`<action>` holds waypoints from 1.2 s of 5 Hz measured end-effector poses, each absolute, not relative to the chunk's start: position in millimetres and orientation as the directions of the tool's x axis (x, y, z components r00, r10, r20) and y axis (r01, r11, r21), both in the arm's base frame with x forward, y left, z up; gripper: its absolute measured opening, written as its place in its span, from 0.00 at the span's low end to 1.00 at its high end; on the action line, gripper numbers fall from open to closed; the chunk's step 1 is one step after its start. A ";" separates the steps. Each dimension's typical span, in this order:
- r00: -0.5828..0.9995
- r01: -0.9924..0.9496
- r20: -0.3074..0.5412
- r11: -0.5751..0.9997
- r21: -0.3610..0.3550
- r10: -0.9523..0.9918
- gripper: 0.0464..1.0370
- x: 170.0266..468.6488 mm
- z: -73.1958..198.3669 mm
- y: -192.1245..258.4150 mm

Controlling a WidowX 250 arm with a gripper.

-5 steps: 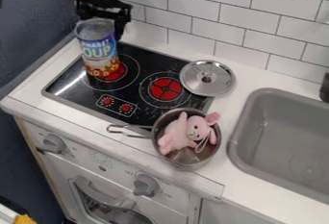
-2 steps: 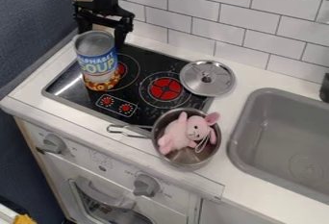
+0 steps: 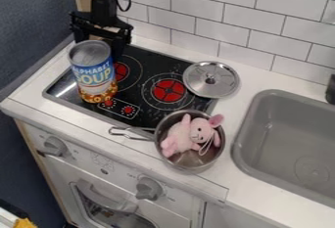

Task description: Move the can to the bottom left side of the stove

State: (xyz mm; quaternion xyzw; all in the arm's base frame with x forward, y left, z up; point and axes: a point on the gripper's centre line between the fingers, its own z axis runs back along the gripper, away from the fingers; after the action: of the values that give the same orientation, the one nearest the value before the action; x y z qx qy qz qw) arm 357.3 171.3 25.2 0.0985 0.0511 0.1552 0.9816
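My gripper is at the upper left, directly behind the can and shut on it, with its fingers spread to the can's width and their lower parts hidden by it. The can, a soup can with a blue label and grey top, stands roughly upright over the left part of the black stove, just left of the control marks. Whether its base touches the stove, I cannot tell.
A metal lid lies at the stove's right edge. The pot with a pink plush toy sits at the front right, its handle pointing left. Farther right is the grey sink; a tiled wall rises behind.
The can and my gripper have moved together toward the stove's front edge and slightly left. The pot, toy and lid have kept their places.
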 end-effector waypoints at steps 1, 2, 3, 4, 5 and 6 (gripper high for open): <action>0.946 -0.297 -0.065 0.929 0.219 0.318 0.96 354.1 29.4 171.7; 0.946 -0.306 -0.045 0.927 0.216 0.322 0.96 353.7 38.3 171.5; 0.947 -0.303 -0.045 0.931 0.202 0.318 0.96 355.1 38.5 169.0; 0.949 -0.308 -0.018 0.935 0.178 0.316 0.96 360.4 51.7 166.8; 0.945 -0.325 0.081 0.935 0.144 0.316 0.96 370.2 90.3 164.1; 0.941 -0.334 0.097 0.934 0.130 0.323 0.96 372.6 99.4 162.8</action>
State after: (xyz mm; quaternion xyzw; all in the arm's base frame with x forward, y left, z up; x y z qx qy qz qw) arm 372.6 162.8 99.4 0.0726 -0.0370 0.1671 0.9826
